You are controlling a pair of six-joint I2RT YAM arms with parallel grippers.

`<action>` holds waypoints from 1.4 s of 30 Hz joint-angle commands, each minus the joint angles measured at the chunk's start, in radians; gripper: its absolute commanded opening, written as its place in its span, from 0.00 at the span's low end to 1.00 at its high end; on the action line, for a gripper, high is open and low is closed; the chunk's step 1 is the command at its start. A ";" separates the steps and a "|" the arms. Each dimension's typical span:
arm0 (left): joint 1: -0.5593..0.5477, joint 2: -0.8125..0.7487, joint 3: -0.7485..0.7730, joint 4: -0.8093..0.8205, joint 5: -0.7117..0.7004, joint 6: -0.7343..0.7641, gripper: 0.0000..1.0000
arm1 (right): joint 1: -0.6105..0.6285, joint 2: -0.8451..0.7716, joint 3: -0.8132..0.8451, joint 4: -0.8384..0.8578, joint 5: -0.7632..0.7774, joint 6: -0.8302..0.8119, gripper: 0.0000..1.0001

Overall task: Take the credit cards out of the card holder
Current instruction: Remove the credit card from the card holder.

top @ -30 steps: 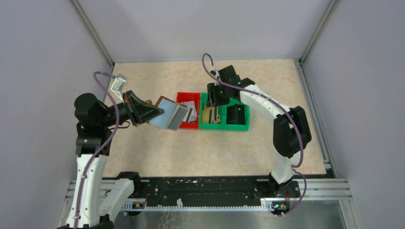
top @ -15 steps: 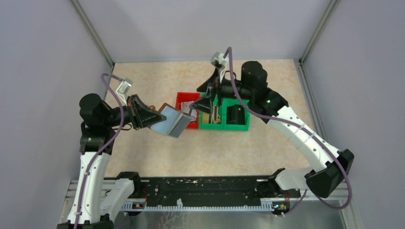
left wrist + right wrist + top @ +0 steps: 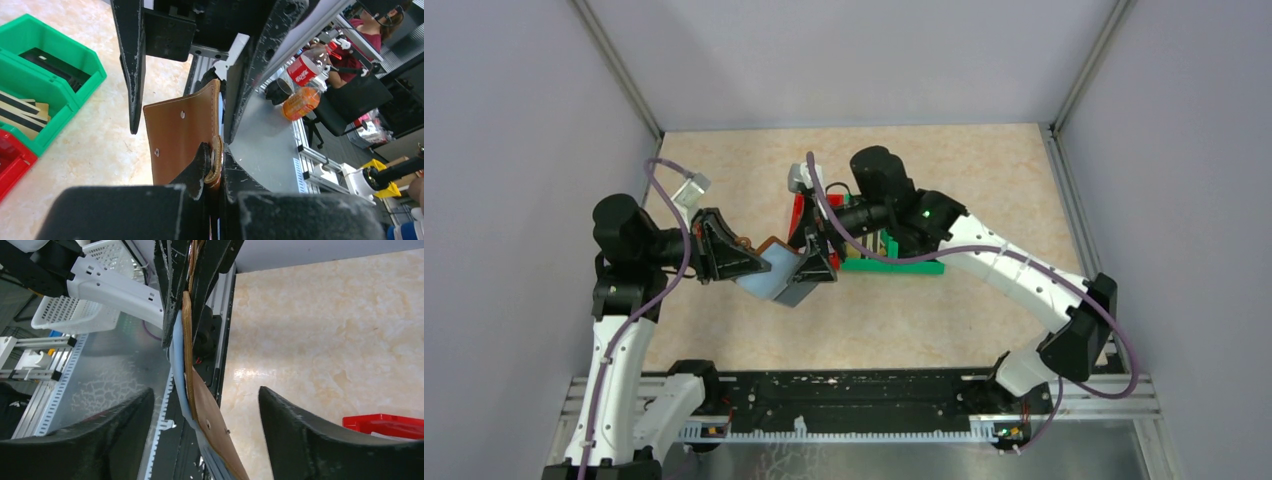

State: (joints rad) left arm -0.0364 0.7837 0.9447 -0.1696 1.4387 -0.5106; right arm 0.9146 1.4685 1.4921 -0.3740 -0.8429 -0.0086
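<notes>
L gripper (image 3: pixel 746 262) is clamped tight on the card holder (image 3: pixel 780 272), pinching its brown edge by the snap tab. In the L wrist view the fingertips (image 3: pixel 204 159) meet on the leather w/ no gap. The holder is up off the table (image 3: pixel 874 320), just left of the bins, hanging partly unfolded: brown outside twd L arm, pale grey-blue inside up twd the top cam.

R gripper (image 3: pixel 816 262) is at the holder's free end, jaws wide apart, one finger each side of the flap. In the R wrist view the holder (image 3: pixel 212 426) runs edge-on btwn the two fingers (image 3: pixel 310 435) w/ clear gaps both sides, so no grip, no contact seen. Can't tell if any cards sit in the pockets.

Credit cards (image 3: pixel 21 111), tan w/ dark stripes, lie in the green bin (image 3: pixel 75 85) compartment next to the red bin (image 3: pixel 10 162). A dark flat item is in the far compartment.
</notes>
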 commanded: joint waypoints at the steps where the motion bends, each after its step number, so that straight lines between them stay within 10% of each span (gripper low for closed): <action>1: 0.006 0.000 0.024 -0.042 0.092 0.092 0.00 | 0.020 0.027 0.094 -0.013 -0.063 -0.021 0.70; 9: 0.006 0.002 0.046 -0.120 0.082 0.183 0.00 | 0.052 0.109 0.196 -0.133 -0.083 -0.029 0.01; 11: 0.006 0.002 0.056 -0.134 0.061 0.202 0.00 | 0.052 0.121 0.210 -0.160 -0.071 -0.025 0.00; 17: 0.006 -0.005 0.076 -0.160 -0.052 0.239 0.78 | 0.004 0.071 0.166 -0.011 -0.017 0.147 0.00; 20: 0.005 -0.010 0.087 -0.192 -0.078 0.275 0.89 | -0.080 -0.018 0.005 0.267 -0.039 0.359 0.00; 25: 0.006 -0.039 0.077 -0.178 -0.089 0.261 0.90 | -0.206 -0.166 -0.330 0.999 -0.003 0.840 0.00; 32: 0.006 -0.067 0.022 -0.026 -0.070 0.115 0.83 | -0.209 -0.166 -0.497 1.486 0.145 1.172 0.00; 42: 0.006 -0.084 -0.001 -0.010 -0.033 0.114 0.55 | -0.129 -0.105 -0.570 1.683 0.324 1.305 0.00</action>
State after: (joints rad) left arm -0.0303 0.7082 0.9463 -0.2218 1.3666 -0.3962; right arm 0.7422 1.3495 0.9077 1.1118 -0.6136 1.2068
